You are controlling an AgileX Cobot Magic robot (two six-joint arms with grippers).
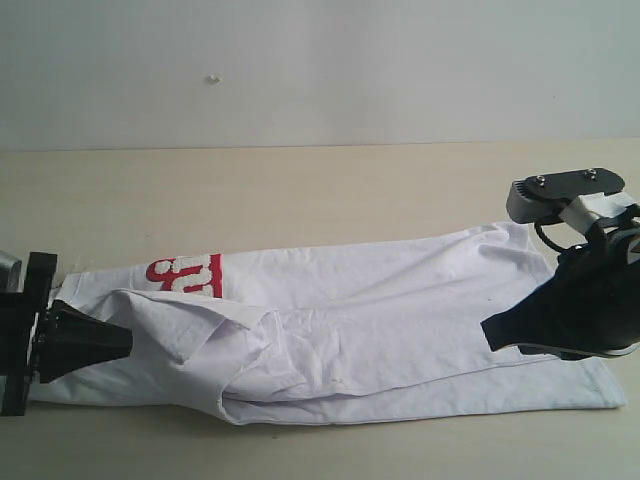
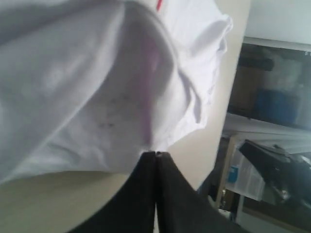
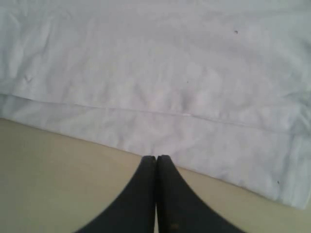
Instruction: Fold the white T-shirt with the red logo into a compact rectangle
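At the left edge of the exterior view, the left gripper (image 1: 128,338), black and pointed, lies with its tip on the left end of the white T-shirt (image 1: 380,300), a short-sleeved cotton garment. Its two fingers are pressed together. In the left wrist view the tip meets the border of the cloth, but I cannot tell if any cloth is caught between them. The shirt lies across the lower middle of the frame on the pale beige wooden table (image 1: 300,190), as a long narrow band with its sides turned in. The red logo (image 1: 185,272), a red band with fuzzy white letters, shows only partly at the centre left, near the upper border of the shirt. At the right edge the right gripper (image 1: 487,335), also black, hangs over the right end of the shirt. Its fingers are together and its tip is just at the hem, holding nothing that I can see.

I judge that the lengthwise folds are done and the crosswise fold is in hand. The next move calls for a sure pinch on one end, which must then be carried over toward the other end with the layers kept flat.
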